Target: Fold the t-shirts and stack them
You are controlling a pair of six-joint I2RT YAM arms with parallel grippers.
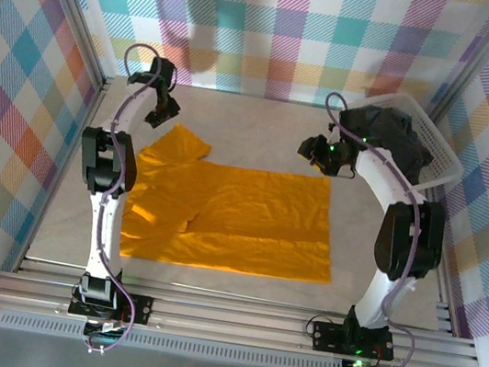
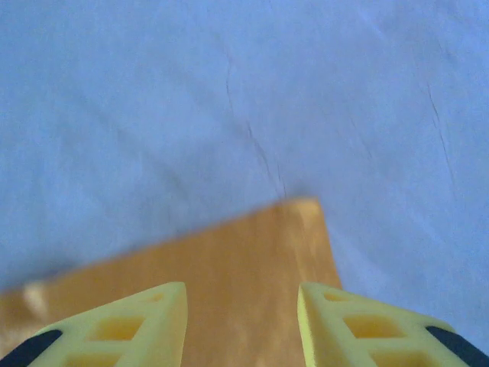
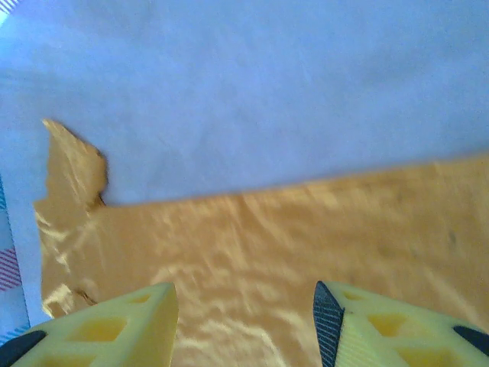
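A mustard-orange t-shirt [image 1: 239, 215] lies spread flat on the table, one sleeve [image 1: 181, 145] pointing to the far left. My left gripper [image 1: 161, 113] hovers over that sleeve's tip; in the left wrist view its yellow fingers [image 2: 145, 321] stand apart above the sleeve corner [image 2: 290, 229] with nothing between them. My right gripper [image 1: 322, 155] hangs above the shirt's far right corner, open too, with orange cloth [image 3: 267, 237] lying flat below its fingers [image 3: 130, 325]. A black t-shirt [image 1: 391, 137] sits crumpled in the basket.
The white lattice basket [image 1: 441, 149] stands at the far right against the checked wall. Pale table cover [image 1: 262, 130] shows behind the orange shirt. Metal rails [image 1: 233, 317] run along the near edge by the arm bases.
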